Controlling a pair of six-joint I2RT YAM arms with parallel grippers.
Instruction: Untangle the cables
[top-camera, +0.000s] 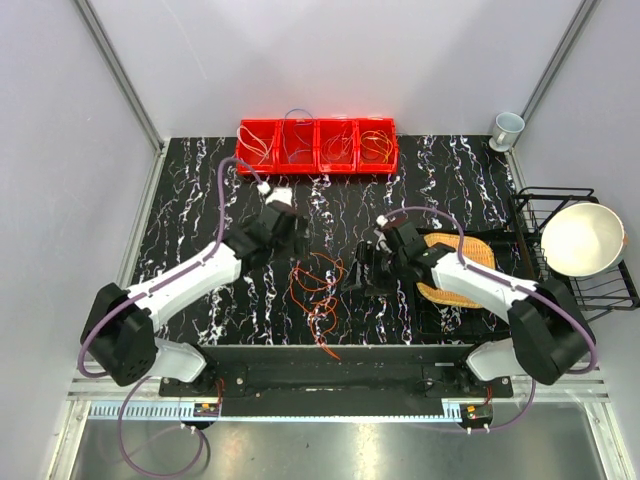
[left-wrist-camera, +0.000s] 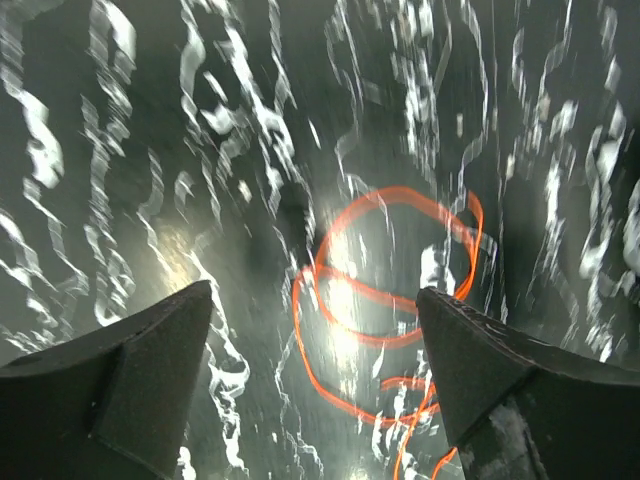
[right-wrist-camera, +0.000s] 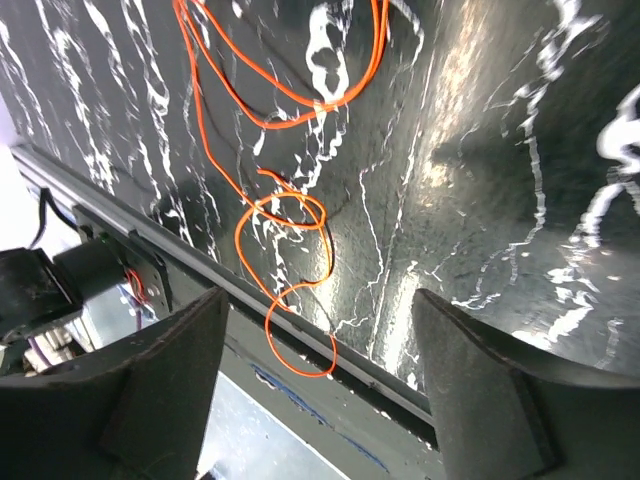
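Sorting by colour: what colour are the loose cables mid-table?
The cables are orange; right wrist view.

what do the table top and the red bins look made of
Table top: looks like glossy black marble or a marble-print sheet; white veins and glare show. Red bins: probably moulded plastic, given uniform bright red and thin walls.

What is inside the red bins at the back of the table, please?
The four red bins each hold loose thin cable coils; their near walls hide floor edges.

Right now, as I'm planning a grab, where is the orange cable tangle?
In the top view the orange cables lie on the table, near its front edge, between the left gripper and the right gripper.
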